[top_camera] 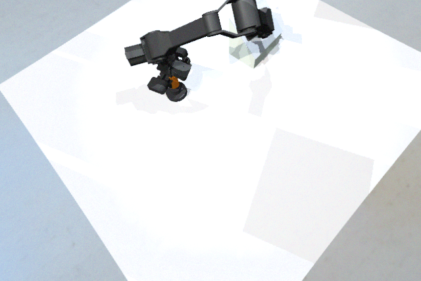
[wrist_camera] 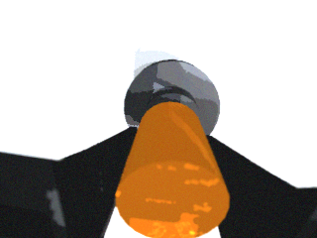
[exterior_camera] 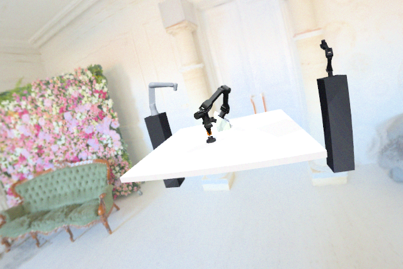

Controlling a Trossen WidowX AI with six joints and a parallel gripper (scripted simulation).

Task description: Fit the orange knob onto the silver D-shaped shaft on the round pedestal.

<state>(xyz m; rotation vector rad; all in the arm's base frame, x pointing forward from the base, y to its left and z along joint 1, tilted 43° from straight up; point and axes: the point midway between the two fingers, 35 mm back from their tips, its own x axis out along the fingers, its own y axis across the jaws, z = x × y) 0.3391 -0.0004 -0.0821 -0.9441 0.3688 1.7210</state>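
we see the white table (top_camera: 217,155) carrying the dark arm (top_camera: 190,31), which reaches out and bends down over the round pedestal (top_camera: 176,93). the pedestal is dark grey and disc-shaped. above it stands the orange knob (wrist_camera: 173,174), a smooth upright cylinder with glossy highlights. the gripper (top_camera: 172,79) is clamped on the knob, one black finger (wrist_camera: 84,193) on each side. in the wrist view the knob's far end sits over the pedestal's middle, hiding the shaft.
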